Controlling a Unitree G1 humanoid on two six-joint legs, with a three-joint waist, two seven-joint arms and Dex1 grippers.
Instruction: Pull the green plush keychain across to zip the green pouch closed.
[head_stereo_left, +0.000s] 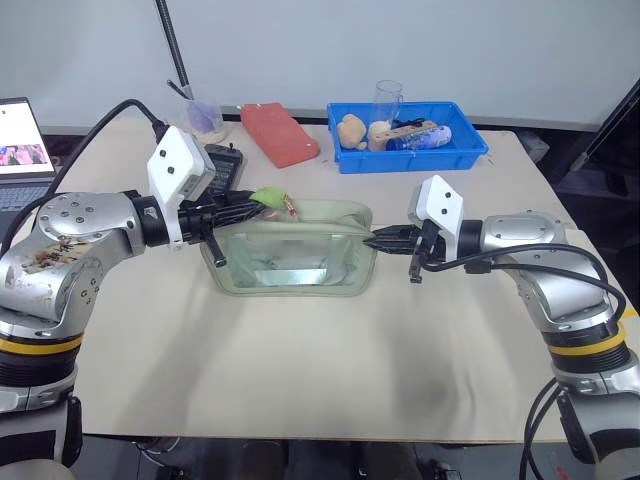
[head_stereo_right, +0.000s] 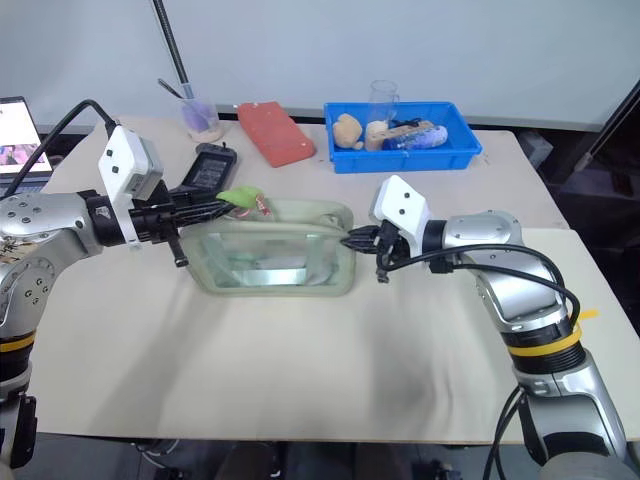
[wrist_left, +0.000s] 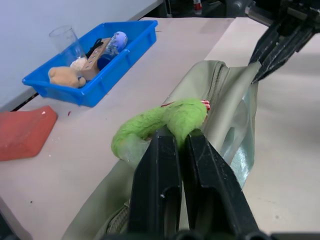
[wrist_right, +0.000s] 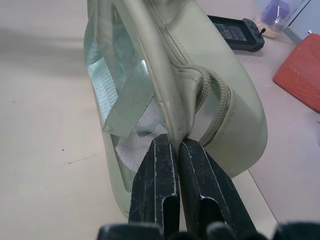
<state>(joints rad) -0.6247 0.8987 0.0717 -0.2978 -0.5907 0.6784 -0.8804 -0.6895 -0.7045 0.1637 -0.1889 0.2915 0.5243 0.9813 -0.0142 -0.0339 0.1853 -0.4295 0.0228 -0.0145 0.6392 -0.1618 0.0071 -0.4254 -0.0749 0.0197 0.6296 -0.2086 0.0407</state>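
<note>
The pale green pouch (head_stereo_left: 322, 213) with a clear window stands on edge in the middle of the table, stretched between my two grippers. Its zipper runs along the top edge. The lime-green plush keychain (head_stereo_left: 268, 197) sits at the pouch's left end, and my left gripper (head_stereo_left: 255, 207) is shut on the pouch fabric there; in the left wrist view the plush keychain (wrist_left: 160, 125) is resting against the black fingers (wrist_left: 159, 165). My right gripper (head_stereo_left: 375, 238) is shut on the pouch's right end, clamping the fabric seam (wrist_right: 172, 127) where the zipper curves away.
A blue bin (head_stereo_left: 410, 160) with a beige plush toy (head_stereo_left: 351, 131), a clear glass and small items stands at the back right. A red flat case (head_stereo_left: 280, 133), a black controller (head_stereo_left: 222, 165), a cup (head_stereo_left: 205, 118) and a laptop (head_stereo_left: 22, 140) lie at the back left.
</note>
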